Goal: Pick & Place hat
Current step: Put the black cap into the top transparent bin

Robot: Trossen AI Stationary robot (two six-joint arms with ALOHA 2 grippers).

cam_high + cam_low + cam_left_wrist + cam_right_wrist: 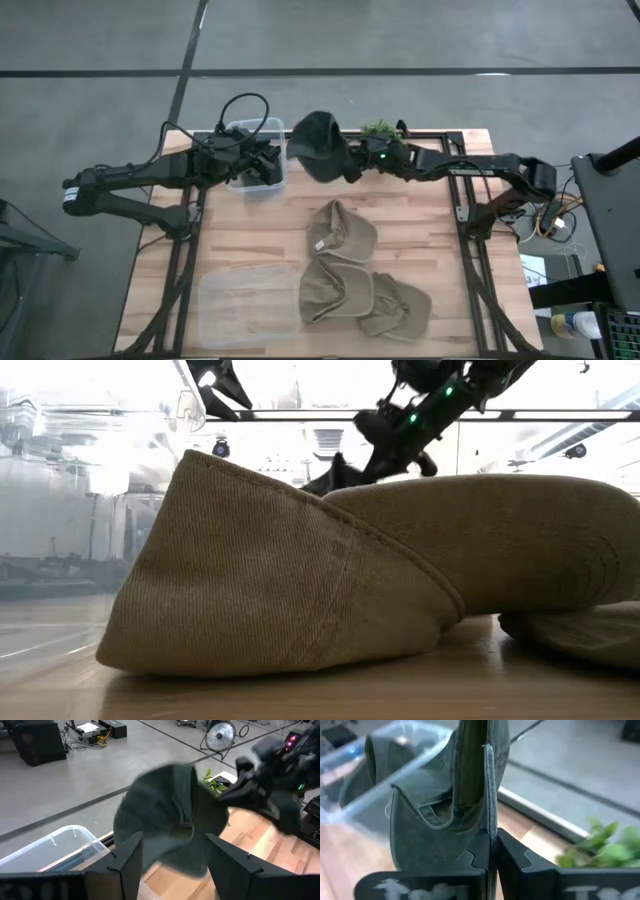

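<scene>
- No readable writing or brand on anything but the right pincer's fingers.
- Right pincer [492, 852] clamped tight on dark hat [320, 147], held above the counter's [250, 240] far edge, just beside clear bin [256, 152].
- Left pincer [172, 857] half open, empty, at the bin, facing the hat.
- Three tan hats [345, 270] lying mid-counter.

Dark hat [320, 146] is showing as matt woven cloth with stitched seams, soft and creasing. Tan hats [345, 270] are looking like ribbed cotton twill, matt, slightly rough. Table [250, 225] is showing pale wood planks with a smooth, faintly shiny finish. Clear bin [255, 165] and flat lid [248, 305] are reading as glossy see-through plastic. Right gripper [492, 852] fingers are looking like matt black plastic.
</scene>
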